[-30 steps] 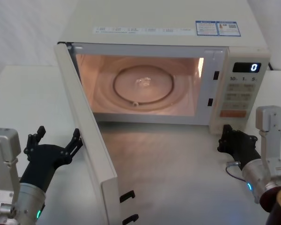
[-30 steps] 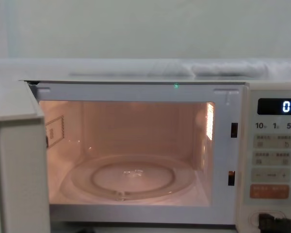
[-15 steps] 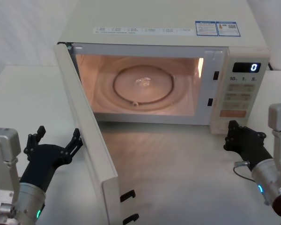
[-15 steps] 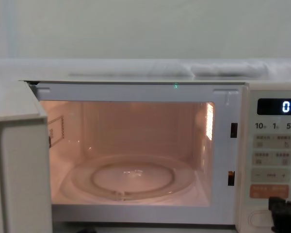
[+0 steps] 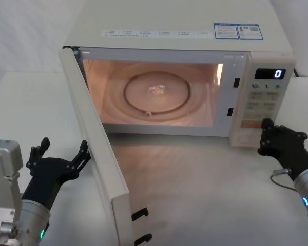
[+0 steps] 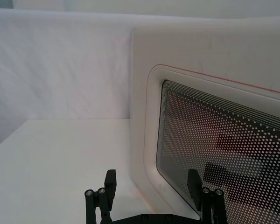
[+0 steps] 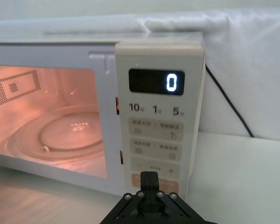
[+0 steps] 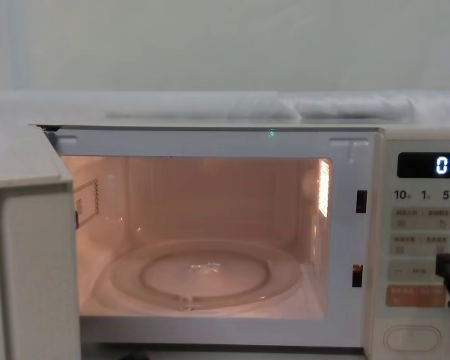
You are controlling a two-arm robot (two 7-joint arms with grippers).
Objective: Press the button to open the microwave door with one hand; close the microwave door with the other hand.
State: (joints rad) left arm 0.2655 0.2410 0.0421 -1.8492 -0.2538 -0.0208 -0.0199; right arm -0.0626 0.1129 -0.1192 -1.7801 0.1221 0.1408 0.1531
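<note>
**A:** What has changed at the microwave [image 5: 174,31]?

**B:** The right gripper [image 5: 269,134] has lifted away from the button [image 8: 412,338] over the past second and now hangs by the orange key [image 8: 415,295]. The microwave door [image 5: 95,148] stands wide open, cavity lit, so the pressing step looks done.

**A:** And the claws?

**B:** The right one's fingers are pinched together, holding nothing. The left gripper [image 5: 60,152] waits just outside the door's glass face, fingers [image 6: 111,180] spread wide, empty; whether a tip touches the panel cannot be told.

**A:** What remains?

**B:** Likely the left arm pushing the door closed.
</note>
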